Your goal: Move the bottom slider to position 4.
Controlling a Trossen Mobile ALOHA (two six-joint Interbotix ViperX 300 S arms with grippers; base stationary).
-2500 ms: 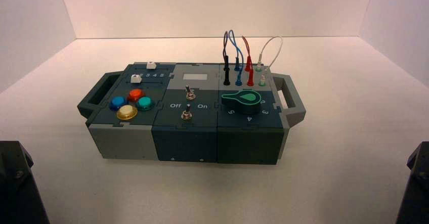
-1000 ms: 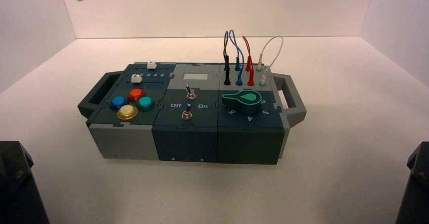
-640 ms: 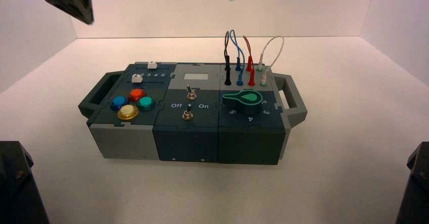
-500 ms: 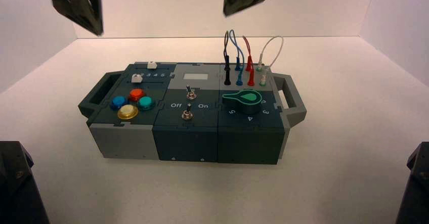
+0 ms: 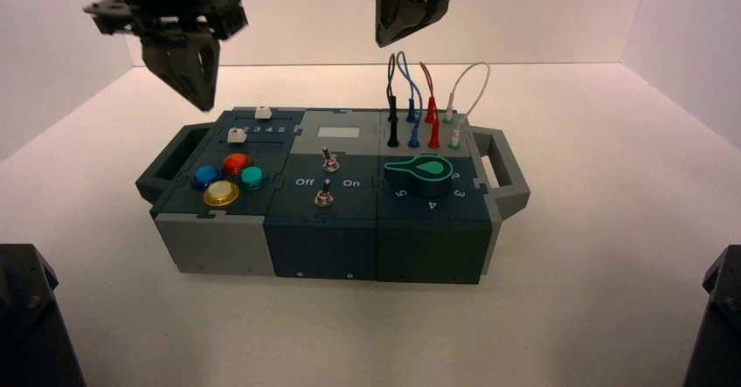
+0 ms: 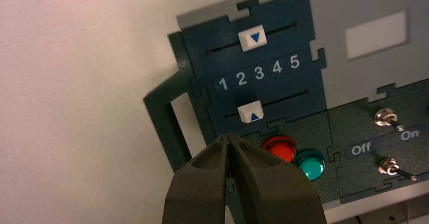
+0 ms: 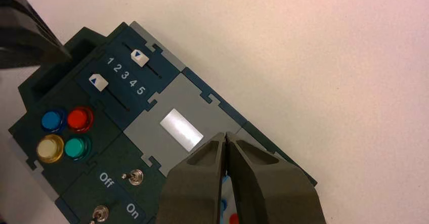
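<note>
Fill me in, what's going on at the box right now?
Nothing on the box is being touched yet. The left gripper hangs in the air above the box's left end, fingers shut, near the two white sliders. The bottom slider sits around 2 to 3 on the numeral row, short of position 4. The right gripper, also shut, hovers high above the back of the box near the plugged-in wires.

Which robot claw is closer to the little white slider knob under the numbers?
The left. The left gripper hovers shut just above and left of the small white cube slider knob. The right gripper, also shut, hangs higher, over the box's wire end.
</note>
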